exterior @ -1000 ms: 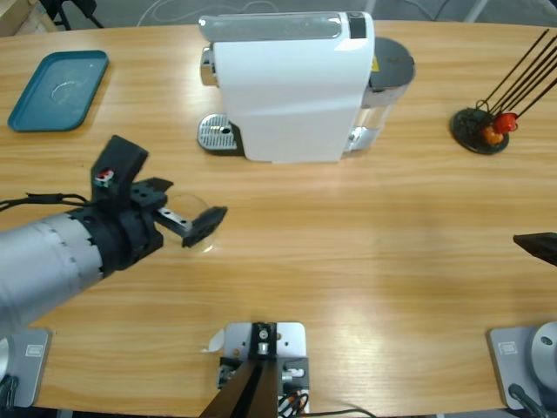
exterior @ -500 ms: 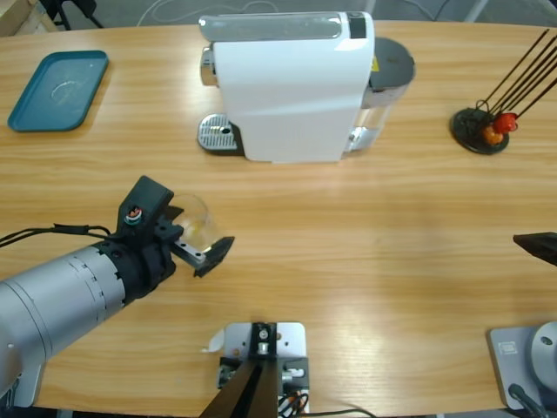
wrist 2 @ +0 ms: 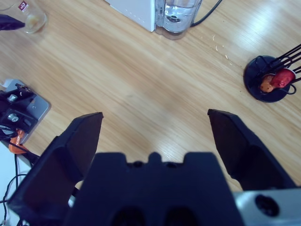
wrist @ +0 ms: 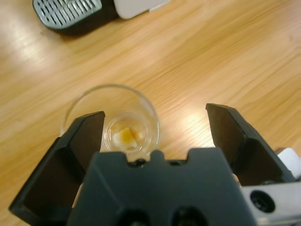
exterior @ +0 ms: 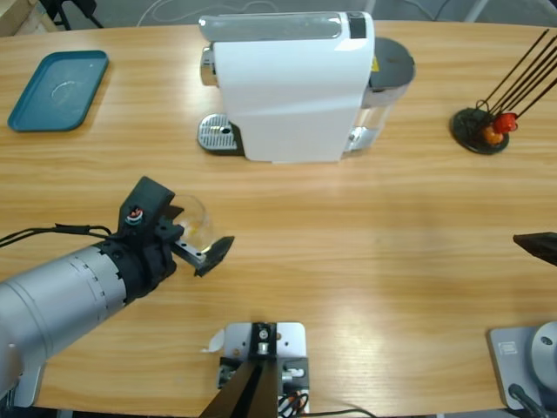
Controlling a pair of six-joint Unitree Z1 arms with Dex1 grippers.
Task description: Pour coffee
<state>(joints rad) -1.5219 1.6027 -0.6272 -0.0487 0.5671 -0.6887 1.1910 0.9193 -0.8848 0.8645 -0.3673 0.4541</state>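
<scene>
While only an amber trace of coffee [wrist: 126, 136] sits in the small clear drinking glass [wrist: 111, 119] on the wooden bench [exterior: 365, 244], the left gripper [exterior: 193, 237], jaws spread beside it, should squeeze its slippery, breakable wall gently.

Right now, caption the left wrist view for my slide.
Open left gripper poised over an upright clear glass with a yellowish residue at its bottom.

Long wooden table [exterior: 365, 252], glossy grain

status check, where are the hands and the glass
Left hand open, glass by one jaw, not gripped. Right hand open, over bare table. Glass holds only an amber trace.
</scene>
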